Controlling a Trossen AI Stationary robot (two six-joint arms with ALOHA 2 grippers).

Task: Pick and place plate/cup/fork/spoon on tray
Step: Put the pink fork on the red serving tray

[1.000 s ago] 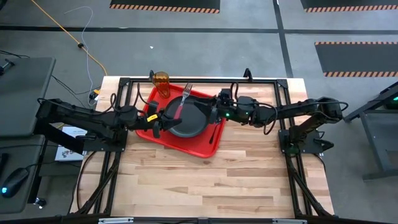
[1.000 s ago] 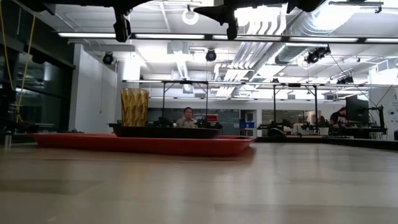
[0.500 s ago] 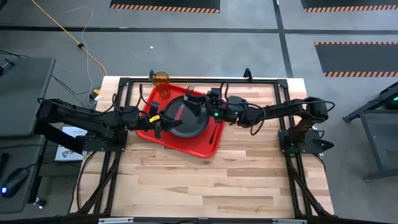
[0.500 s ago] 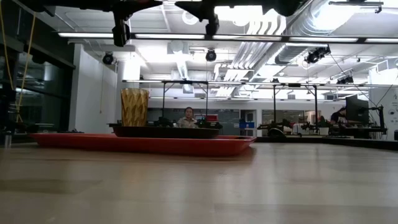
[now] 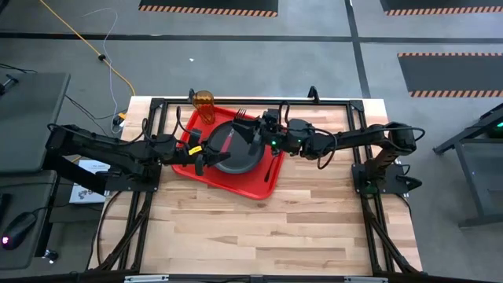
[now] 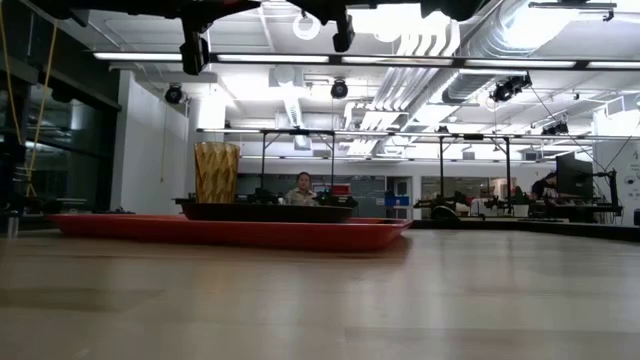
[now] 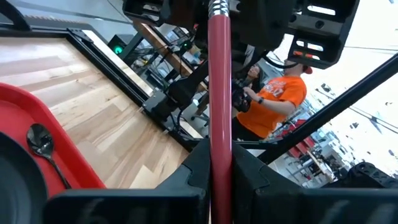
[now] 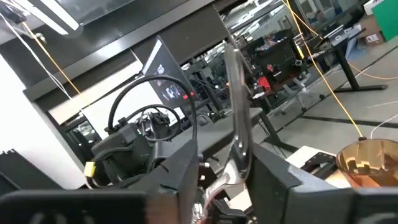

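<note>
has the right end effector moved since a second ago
Yes. In the high view the right end effector has shifted left from the tray's right edge to over the plate, meeting the fork.

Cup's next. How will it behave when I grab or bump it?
The cup looks like thin translucent plastic, so it is probably light and slightly squeezable. It stands upright, tall for its base, by a corner of the tray, so a sideways bump would likely tip it. Its round wall suggests it would then roll.

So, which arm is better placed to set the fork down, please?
Left, probably: the left gripper clamps the fork by its handle over the tray; the right gripper is only closing on its metal neck.
</note>
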